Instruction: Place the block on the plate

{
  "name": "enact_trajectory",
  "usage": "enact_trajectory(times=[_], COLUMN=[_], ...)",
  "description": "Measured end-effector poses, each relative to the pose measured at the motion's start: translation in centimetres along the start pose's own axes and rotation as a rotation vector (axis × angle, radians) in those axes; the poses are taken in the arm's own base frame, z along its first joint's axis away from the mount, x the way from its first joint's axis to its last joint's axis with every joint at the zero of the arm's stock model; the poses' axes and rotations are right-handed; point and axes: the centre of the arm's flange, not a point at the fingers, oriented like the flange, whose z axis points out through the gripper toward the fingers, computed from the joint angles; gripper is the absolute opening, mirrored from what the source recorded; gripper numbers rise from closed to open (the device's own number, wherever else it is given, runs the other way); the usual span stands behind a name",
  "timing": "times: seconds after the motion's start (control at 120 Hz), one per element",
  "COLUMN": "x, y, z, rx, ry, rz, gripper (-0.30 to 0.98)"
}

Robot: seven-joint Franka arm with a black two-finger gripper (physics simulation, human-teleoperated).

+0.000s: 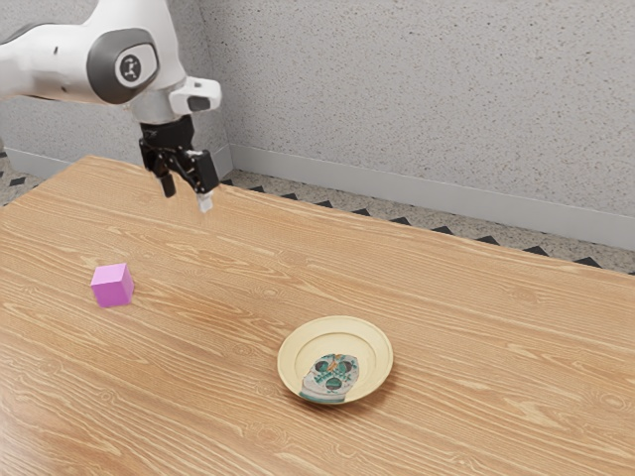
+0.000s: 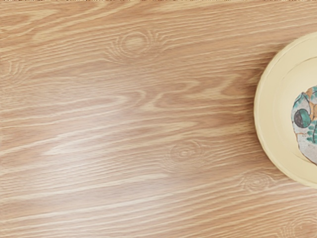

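Cream plate (image 2: pixel 270 109) (skull-patterned, perhaps) is cut off in the wrist view.

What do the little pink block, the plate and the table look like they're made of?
Block: perhaps painted wood or plastic, smooth, evenly coloured.
Plate: probably glazed ceramic; cream, with a raised rim and a printed-looking picture.
Table: wood or wood-look laminate, showing grain and knots, with a soft sheen.

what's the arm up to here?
Nothing is being handled right now. The robot's gripper hangs above the table, open and empty. The pink-purple block sits on the wood, apart from the cream plate, toward the exterior view's left. The job is to put the block on the plate; that isn't done yet.
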Motion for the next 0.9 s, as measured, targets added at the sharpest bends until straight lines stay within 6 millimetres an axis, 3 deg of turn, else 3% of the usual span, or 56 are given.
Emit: enact_trajectory(times=[0.1,0.183,0.342,0.525,0.725,0.9], x=[0.1,0.6,0.3,-1.3,-2.3,-2.6], y=[-0.7,-2.3,-11.1,-19.7,-25.2,-28.8], z=[0.5,3.0,9.4,16.6,21.3,22.9], rx=[0.0,-0.007,-0.022,-0.014,0.015,0.045], ry=[-0.002,-0.033,-0.086,-0.091,-0.054,-0.012], rz=[-0.008,-0.032,-0.173,-0.341,-0.479,-0.577], gripper=[0.69,0.69,0.69,0.69,0.69,0.69])
